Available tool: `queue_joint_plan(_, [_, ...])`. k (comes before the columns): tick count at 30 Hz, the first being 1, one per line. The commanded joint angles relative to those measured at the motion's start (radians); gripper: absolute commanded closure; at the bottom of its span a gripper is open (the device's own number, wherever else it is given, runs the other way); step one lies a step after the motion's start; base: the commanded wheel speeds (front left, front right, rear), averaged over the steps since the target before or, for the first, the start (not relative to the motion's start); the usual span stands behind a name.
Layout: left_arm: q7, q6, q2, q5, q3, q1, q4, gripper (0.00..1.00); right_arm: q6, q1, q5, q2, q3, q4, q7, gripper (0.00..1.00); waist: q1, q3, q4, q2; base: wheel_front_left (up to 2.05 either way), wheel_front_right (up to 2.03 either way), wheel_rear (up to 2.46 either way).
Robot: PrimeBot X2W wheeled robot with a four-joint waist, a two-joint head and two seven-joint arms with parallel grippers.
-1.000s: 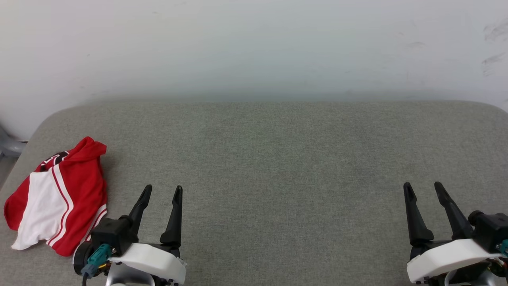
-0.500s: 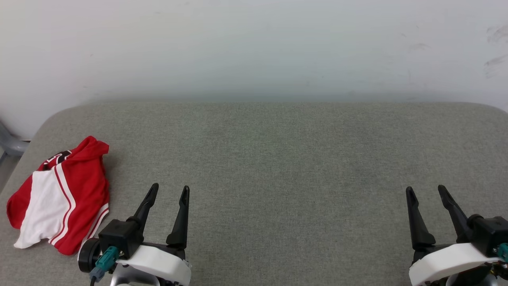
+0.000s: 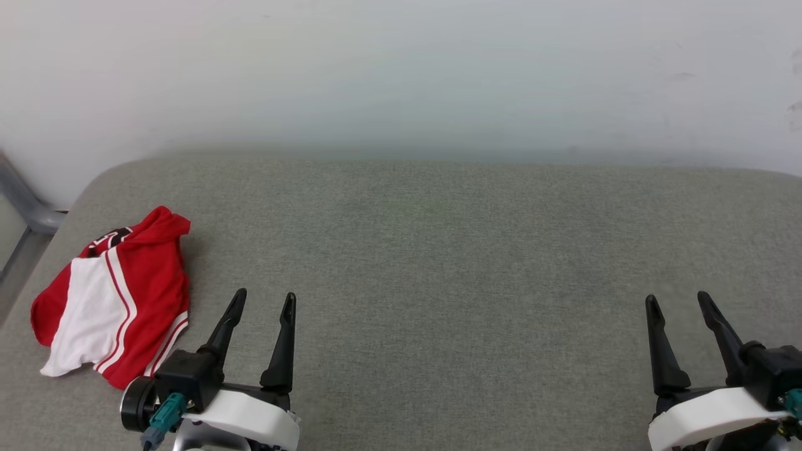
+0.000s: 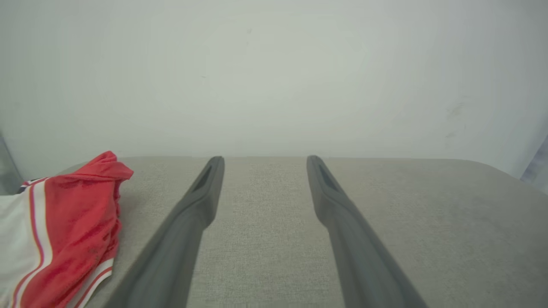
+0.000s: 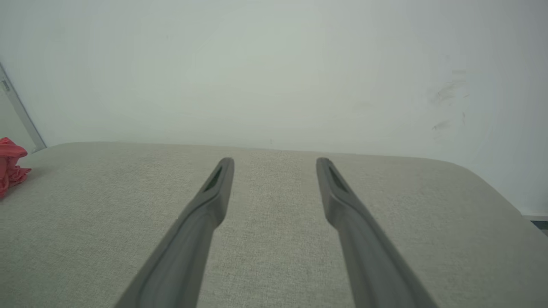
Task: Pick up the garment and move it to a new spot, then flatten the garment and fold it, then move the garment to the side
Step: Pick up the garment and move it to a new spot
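On coarse grey cloth (image 3: 438, 250), a rumpled garment (image 3: 141, 282); left end effector (image 3: 265, 294), right end effector (image 3: 677, 297) spread wide.

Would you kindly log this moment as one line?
garment: bunched, left end of grey fabric surface | left end effector: open, empty, beside garment | right end effector: open, empty | stage: pick not begun
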Motion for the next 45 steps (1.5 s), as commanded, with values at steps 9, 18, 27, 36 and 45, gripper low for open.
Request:
queue_joint_plan(9, [-0.022,-0.01,-0.01,0.058,0.036,-0.006,0.034,0.0,0.0,0.002,-0.046,0.0,0.035,-0.03,-0.016,0.0,0.0001,-0.002,0.138,0.0,0.0,0.0,0.0])
queue_joint_plan(18, [-0.021,-0.005,-0.013,0.068,0.087,-0.001,0.049,0.0,0.0,0.011,-0.03,0.0,0.065,-0.039,-0.009,0.0,0.0001,-0.003,0.271,0.0,0.0,0.0,0.0])
queue_joint_plan(27, [-0.021,-0.01,-0.016,0.066,0.118,0.005,0.063,0.0,0.0,-0.005,-0.02,0.0,0.093,-0.045,-0.016,0.0,0.0001,-0.001,0.367,0.0,0.0,0.0,0.0])
queue_joint_plan(36, [-0.021,-0.014,-0.014,0.07,0.126,0.014,0.07,0.0,0.0,-0.005,-0.009,0.0,0.094,-0.047,-0.023,0.0,0.0001,-0.002,0.405,0.0,0.0,0.0,0.0])
queue_joint_plan(45, [-0.021,-0.02,0.01,0.042,0.119,-0.051,0.116,0.0,0.0,-0.023,-0.024,0.0,0.096,-0.061,-0.009,0.0,0.0001,0.048,0.388,0.0,0.0,0.0,0.0])
